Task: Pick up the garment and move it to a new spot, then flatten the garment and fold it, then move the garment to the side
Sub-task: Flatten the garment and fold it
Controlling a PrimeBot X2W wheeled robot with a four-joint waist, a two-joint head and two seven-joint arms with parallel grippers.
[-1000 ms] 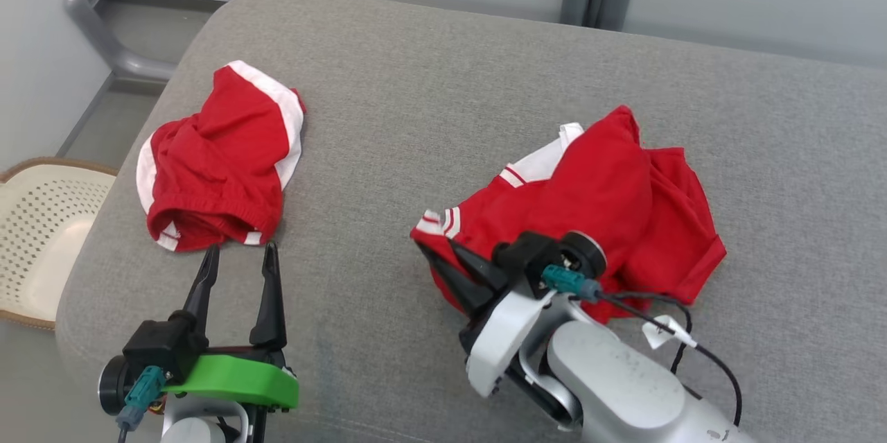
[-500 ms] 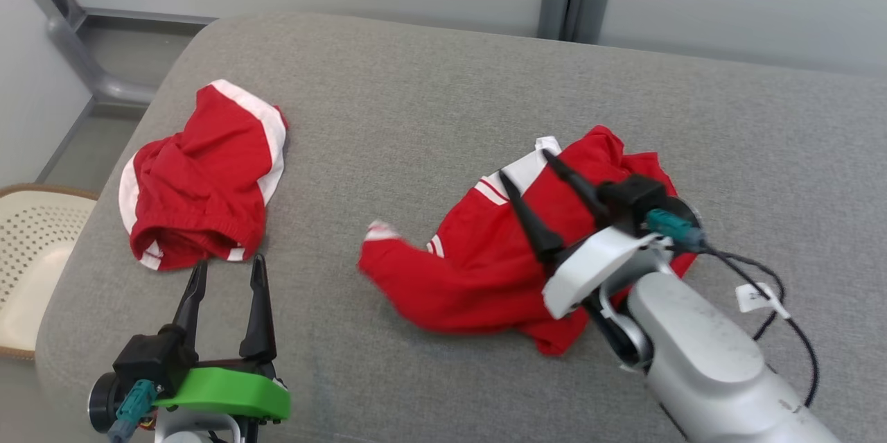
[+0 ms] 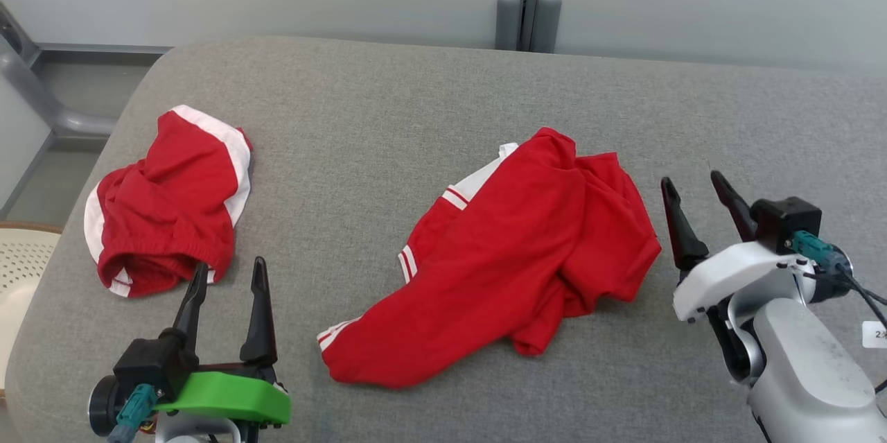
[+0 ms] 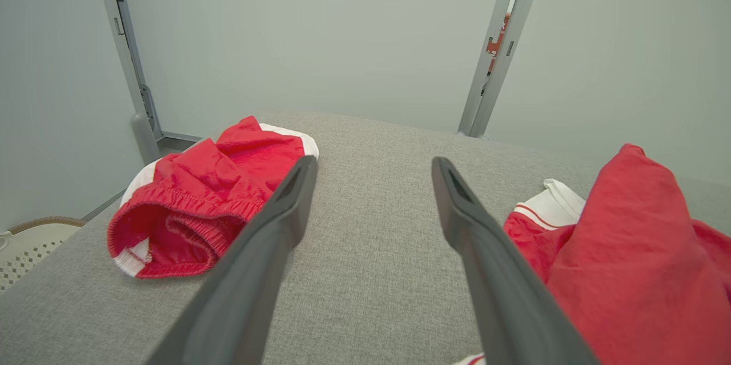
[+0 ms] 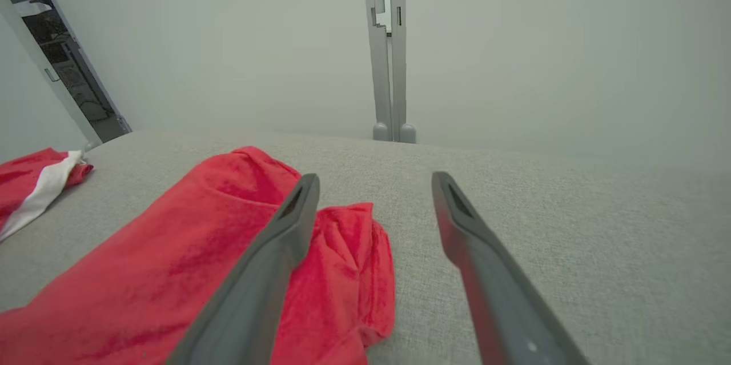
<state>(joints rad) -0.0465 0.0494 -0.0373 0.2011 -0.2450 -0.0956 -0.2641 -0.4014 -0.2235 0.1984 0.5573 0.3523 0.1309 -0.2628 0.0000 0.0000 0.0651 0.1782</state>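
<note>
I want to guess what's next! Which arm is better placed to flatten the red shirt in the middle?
Probably right: the open right gripper sits just beside the crumpled red shirt, while the left gripper is nearer the red shorts.

Garment [image 3: 513,263] is cut from soft matt red cloth. Cushion [image 3: 388,110] is covered in coarse grey weave. Fingers [image 4: 268,251] are moulded in matt plastic.

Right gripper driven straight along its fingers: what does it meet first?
Probably only bare grey cushion; the right gripper points past the red garment, whose edge lies just left of its line.
</note>
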